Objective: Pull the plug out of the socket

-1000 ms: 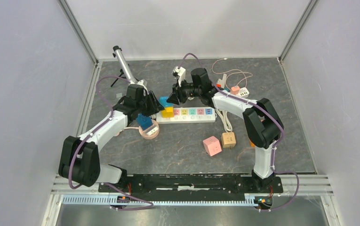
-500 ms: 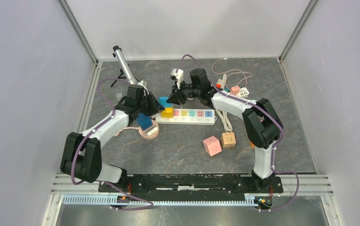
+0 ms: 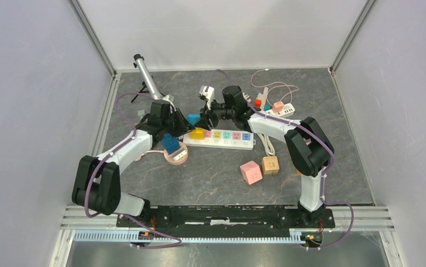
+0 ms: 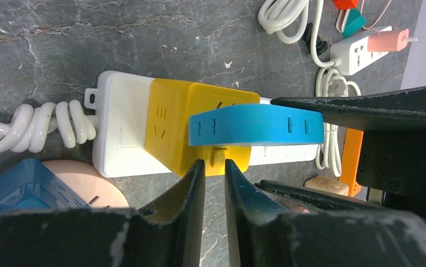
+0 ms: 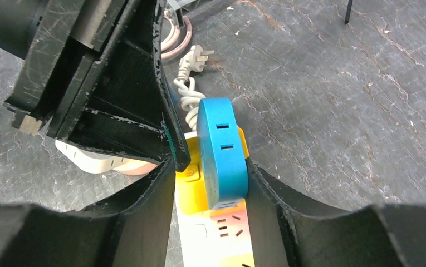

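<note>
A white power strip [image 3: 227,138] lies mid-table with a yellow adapter [image 3: 197,133] on its left end. A blue plug [image 3: 193,118] sits at the yellow adapter, seen edge-on in the left wrist view [image 4: 255,123]. I cannot tell if its pins are still in. My right gripper [image 3: 204,115] straddles the blue plug [image 5: 221,156]. One finger [image 5: 277,206] touches it, and a gap shows on the other side. My left gripper [image 4: 215,162] is almost closed and empty, its tips against the yellow adapter's [image 4: 171,119] near edge.
A pink cube [image 3: 250,172] and a tan cube [image 3: 270,165] lie in front of the strip. A blue adapter on a pink disc [image 3: 176,156] sits under the left arm. A second strip with plugs and cords [image 3: 280,109] is at the back right, and a silver rod on a stand [image 3: 145,75] at the back left.
My right gripper has moved only slightly around the blue plug, which looks much the same. The strip has turned slightly. My left gripper has closed in on the yellow adapter.
</note>
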`<control>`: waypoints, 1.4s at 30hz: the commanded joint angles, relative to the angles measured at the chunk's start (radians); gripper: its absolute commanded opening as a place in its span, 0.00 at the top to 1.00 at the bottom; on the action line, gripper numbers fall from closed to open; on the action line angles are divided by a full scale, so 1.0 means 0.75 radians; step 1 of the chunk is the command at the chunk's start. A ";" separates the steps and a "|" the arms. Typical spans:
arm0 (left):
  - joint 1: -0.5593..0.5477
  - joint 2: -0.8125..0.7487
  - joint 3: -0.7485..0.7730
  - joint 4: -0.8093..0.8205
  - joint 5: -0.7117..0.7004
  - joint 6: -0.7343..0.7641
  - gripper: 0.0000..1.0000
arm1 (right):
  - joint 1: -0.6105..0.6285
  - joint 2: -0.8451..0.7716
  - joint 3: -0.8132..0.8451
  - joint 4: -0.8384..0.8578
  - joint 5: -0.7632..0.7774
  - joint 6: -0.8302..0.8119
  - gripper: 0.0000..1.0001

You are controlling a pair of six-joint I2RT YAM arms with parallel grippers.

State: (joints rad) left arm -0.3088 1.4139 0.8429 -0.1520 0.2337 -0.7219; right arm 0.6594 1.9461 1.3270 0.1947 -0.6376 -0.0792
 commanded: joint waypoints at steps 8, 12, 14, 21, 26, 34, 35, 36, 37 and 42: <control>0.007 0.042 -0.021 -0.151 -0.066 -0.029 0.77 | 0.021 -0.027 -0.023 0.175 0.034 0.034 1.00; 0.007 0.055 -0.028 -0.177 -0.075 -0.023 0.77 | 0.018 -0.073 -0.069 0.270 0.060 0.090 1.00; 0.007 0.065 -0.032 -0.188 -0.080 -0.022 0.78 | 0.017 -0.077 -0.067 0.307 0.032 0.147 1.00; 0.007 0.111 -0.028 -0.237 -0.102 -0.022 0.80 | 0.096 -0.083 -0.051 0.240 0.080 0.051 1.00; 0.007 0.116 -0.025 -0.267 -0.128 -0.025 0.82 | 0.037 -0.122 -0.118 0.447 -0.009 0.283 1.00; 0.007 0.129 -0.030 -0.278 -0.133 -0.028 0.83 | 0.106 -0.112 -0.043 0.245 0.088 0.120 1.00; 0.007 0.131 -0.026 -0.286 -0.136 -0.027 0.83 | 0.103 -0.114 -0.063 0.280 0.077 0.156 1.00; 0.007 0.132 -0.023 -0.292 -0.143 -0.027 0.83 | 0.094 -0.119 -0.077 0.303 0.077 0.182 1.00; 0.007 0.133 -0.021 -0.294 -0.147 -0.029 0.83 | 0.082 -0.124 -0.084 0.319 0.076 0.196 1.00; 0.007 0.143 -0.019 -0.302 -0.147 -0.031 0.83 | -0.002 -0.130 -0.103 0.509 -0.024 0.430 1.00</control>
State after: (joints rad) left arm -0.3023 1.4487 0.8711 -0.1932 0.2115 -0.7559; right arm 0.6739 1.9213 1.2354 0.3706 -0.5392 0.0761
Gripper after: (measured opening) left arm 0.166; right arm 0.220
